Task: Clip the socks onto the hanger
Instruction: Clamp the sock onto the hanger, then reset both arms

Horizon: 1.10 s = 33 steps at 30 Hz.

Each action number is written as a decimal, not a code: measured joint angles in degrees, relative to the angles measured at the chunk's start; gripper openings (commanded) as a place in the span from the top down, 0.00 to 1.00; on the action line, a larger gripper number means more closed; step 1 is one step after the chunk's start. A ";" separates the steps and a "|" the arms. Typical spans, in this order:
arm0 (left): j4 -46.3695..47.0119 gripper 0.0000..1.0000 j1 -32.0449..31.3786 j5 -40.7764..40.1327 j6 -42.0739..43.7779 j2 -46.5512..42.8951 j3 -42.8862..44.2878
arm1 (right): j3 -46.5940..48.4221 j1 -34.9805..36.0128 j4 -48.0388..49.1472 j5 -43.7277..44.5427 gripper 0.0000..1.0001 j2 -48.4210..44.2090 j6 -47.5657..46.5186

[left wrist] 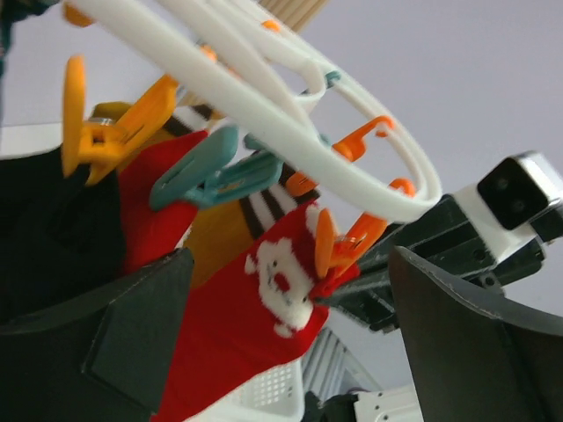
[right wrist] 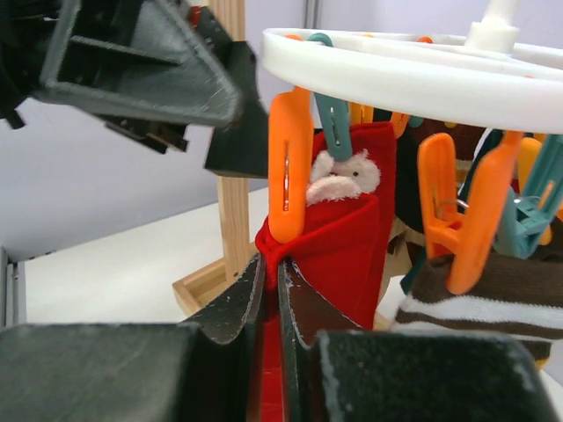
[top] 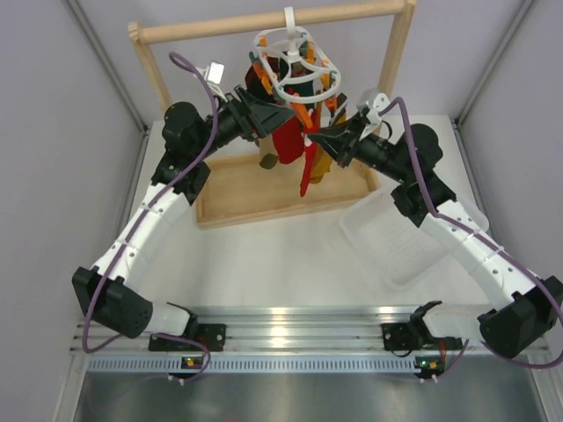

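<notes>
Hanger: the white plastic ring-shaped hanger (right wrist: 396, 75), fitted with orange and teal clips, hangs by its hook from the bar of a wooden rack frame (top: 229, 26) at the far side of the table.
Red sock: a bright red sock with a white patch (right wrist: 339, 220) hangs under the ring. An orange plastic clip (right wrist: 288, 167) grips its cuff edge.
Right gripper (right wrist: 268, 290): the jaws are drawn narrow and pinch a fold of the red sock just below the orange clip.
Left gripper (left wrist: 290, 259): the jaws are spread wide and hold nothing. It is raised at the left of the ring, and the red sock shows between its fingers.
Black sock: a plain black sock (left wrist: 44, 220) hangs at the left of the ring.
Other socks: a brown-and-white striped sock (right wrist: 475, 303) is clipped to the right of the red one. A mustard-yellow sock (left wrist: 220, 237) hangs behind it.
Below: a shallow wooden tray (top: 246, 189) sits under the hanger, and a clear plastic bin (top: 405, 233) sits to the near right.
</notes>
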 measured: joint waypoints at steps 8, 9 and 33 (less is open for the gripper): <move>-14.27 0.02 3.72 -2.58 14.56 -9.81 -6.71 | -0.87 -0.02 -3.52 3.10 0.35 -0.31 -1.66; -16.52 0.02 4.13 -3.45 17.16 -11.02 -6.99 | -1.36 -0.02 -4.37 3.43 0.29 -0.61 -1.86; -59.63 0.02 11.61 -31.43 56.17 -30.08 -13.60 | -21.44 -9.35 -34.34 15.47 0.00 -37.00 -8.83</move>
